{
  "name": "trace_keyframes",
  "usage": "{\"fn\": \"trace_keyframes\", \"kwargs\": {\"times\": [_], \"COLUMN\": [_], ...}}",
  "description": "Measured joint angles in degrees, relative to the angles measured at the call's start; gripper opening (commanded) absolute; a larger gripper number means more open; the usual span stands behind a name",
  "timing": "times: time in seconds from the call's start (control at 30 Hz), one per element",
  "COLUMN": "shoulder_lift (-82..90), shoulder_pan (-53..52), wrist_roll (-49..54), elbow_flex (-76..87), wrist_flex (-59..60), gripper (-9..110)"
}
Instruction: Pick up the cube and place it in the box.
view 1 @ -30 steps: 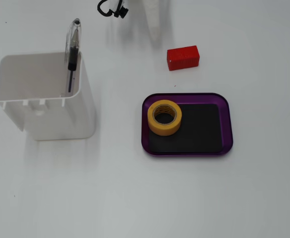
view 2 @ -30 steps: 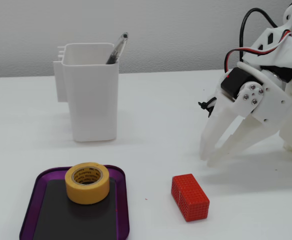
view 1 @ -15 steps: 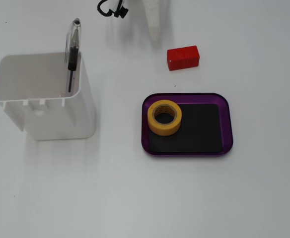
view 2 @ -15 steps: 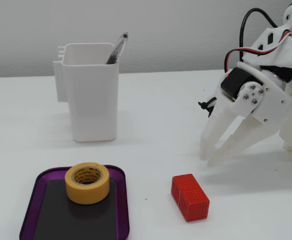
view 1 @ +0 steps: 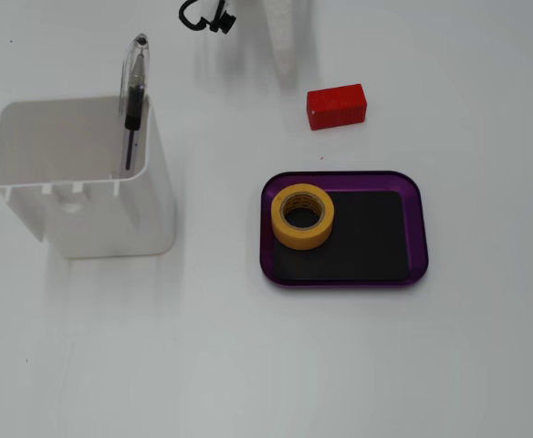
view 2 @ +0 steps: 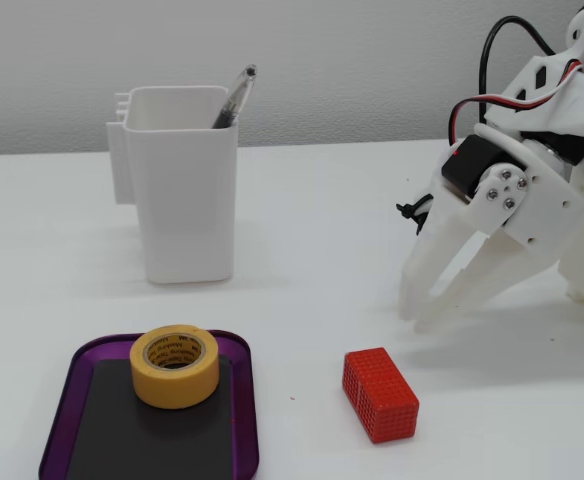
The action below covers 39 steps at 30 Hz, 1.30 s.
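The red cube (view 1: 337, 106) lies on the white table, apart from everything; in the other fixed view (view 2: 380, 394) its dotted faces show. The box (view 1: 415, 233) is a purple-rimmed tray with a black inside, just in front of the cube; it also shows in the other fixed view (view 2: 249, 430). My white gripper (view 2: 418, 316) points down at the table behind and to the right of the cube, not touching it, with its fingertips close together and nothing held. In the view from above, only its tip (view 1: 286, 62) shows at the top edge.
A yellow tape roll (view 1: 302, 216) lies in the tray's left part, also seen from the side (view 2: 175, 366). A tall white container (view 1: 75, 182) with a pen (view 1: 134, 91) stands to the left, and shows in the side view (view 2: 184, 190).
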State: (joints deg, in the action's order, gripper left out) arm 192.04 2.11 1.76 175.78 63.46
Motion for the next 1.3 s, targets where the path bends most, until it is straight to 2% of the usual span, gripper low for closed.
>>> {"fn": "trace_keyframes", "kwargs": {"times": [0.2,0.37,0.57,0.83,1.03,1.3], "shoulder_lift": [0.0,-4.39,-29.36,-59.06,-70.75,-78.4], "shoulder_pan": [-0.7,-4.75,-3.96,12.92,15.21,15.47], "wrist_roll": [13.01,15.38,15.56,8.7,6.86,6.68], "elbow_flex": [-4.66,-14.41,-31.29,-50.8,-53.96,-54.14], "wrist_flex": [-0.26,-0.35,3.08,11.07,11.16,2.99], "gripper": [4,8,15,18,19,19]}}
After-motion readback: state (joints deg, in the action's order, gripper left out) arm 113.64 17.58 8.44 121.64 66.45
